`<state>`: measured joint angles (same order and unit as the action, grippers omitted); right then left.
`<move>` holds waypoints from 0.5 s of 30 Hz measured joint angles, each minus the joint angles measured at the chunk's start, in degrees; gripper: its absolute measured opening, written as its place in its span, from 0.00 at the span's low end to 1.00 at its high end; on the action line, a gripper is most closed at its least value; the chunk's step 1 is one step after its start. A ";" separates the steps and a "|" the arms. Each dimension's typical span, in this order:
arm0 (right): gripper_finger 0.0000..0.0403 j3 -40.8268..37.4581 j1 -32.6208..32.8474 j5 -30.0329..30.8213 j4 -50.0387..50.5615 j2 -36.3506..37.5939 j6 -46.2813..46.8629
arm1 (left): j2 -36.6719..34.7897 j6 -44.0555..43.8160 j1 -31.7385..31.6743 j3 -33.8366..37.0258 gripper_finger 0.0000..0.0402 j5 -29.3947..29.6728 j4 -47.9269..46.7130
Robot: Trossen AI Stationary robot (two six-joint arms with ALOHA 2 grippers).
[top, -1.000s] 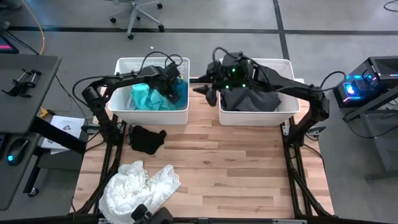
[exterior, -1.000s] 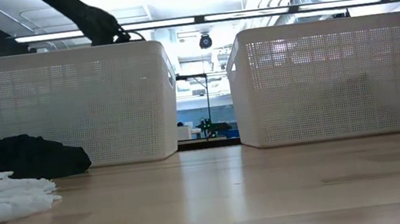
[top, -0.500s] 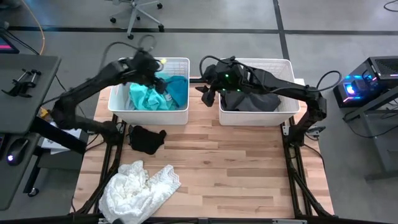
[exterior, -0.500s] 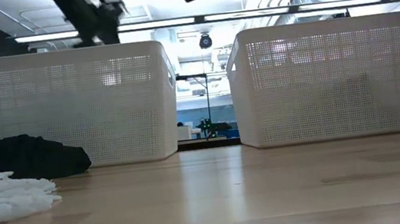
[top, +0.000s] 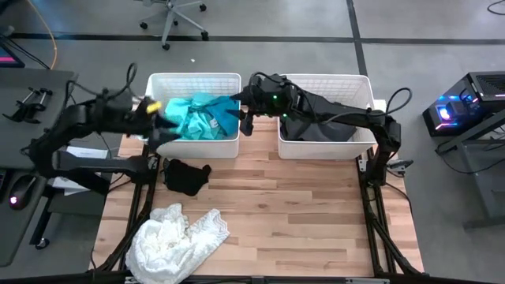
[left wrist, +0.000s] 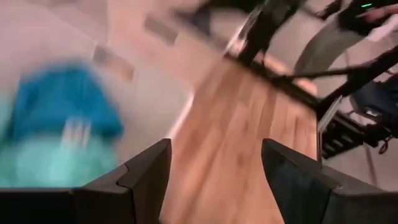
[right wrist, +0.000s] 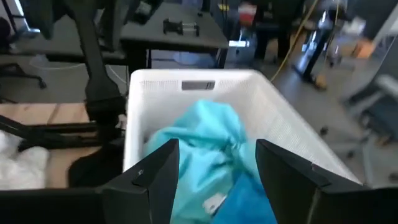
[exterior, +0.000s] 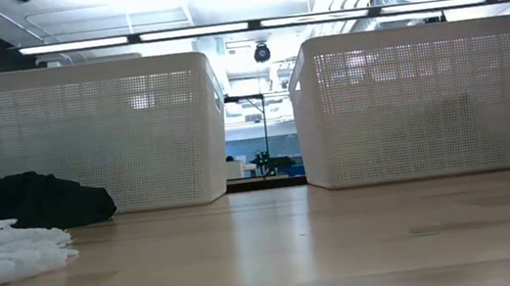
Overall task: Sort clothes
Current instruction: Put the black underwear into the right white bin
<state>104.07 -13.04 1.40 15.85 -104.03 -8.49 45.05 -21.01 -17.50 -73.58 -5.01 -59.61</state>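
Note:
A teal garment and a blue one lie in the left white basket. A dark grey garment lies in the right basket. On the table, a black garment lies just in front of the left basket. A white lacy one lies near the front left edge. My left gripper is open and empty, high over the left basket's near left corner. My right gripper is open and empty, high over the gap between the baskets, pointing at the teal garment.
The two baskets stand side by side along the table's far edge, with a narrow gap between them. Bare wood fills the middle and right of the table. A desk stands off the left side and a lit device off the right.
My left gripper has drawn up and out of the left basket and swung toward the table's left edge, tipping up from pointing steeply down. The blue garment stays in the basket beside the teal one. My right gripper has moved from the right basket toward the left one.

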 joint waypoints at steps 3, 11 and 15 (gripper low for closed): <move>0.50 0.00 -0.61 -0.12 -3.98 -0.02 -4.27 | -1.79 -9.60 5.66 0.00 0.59 4.81 -10.11; 0.50 0.00 -4.29 -0.10 -2.48 -0.02 -2.21 | -0.91 -14.91 12.89 1.04 0.59 0.37 -21.46; 0.50 0.00 -5.46 -0.11 0.93 -0.02 0.05 | 1.56 -15.33 16.50 8.29 0.59 -6.82 -19.35</move>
<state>104.07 -18.50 1.29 16.78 -104.05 -8.43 46.61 -36.34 -1.00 -65.29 -11.83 -78.96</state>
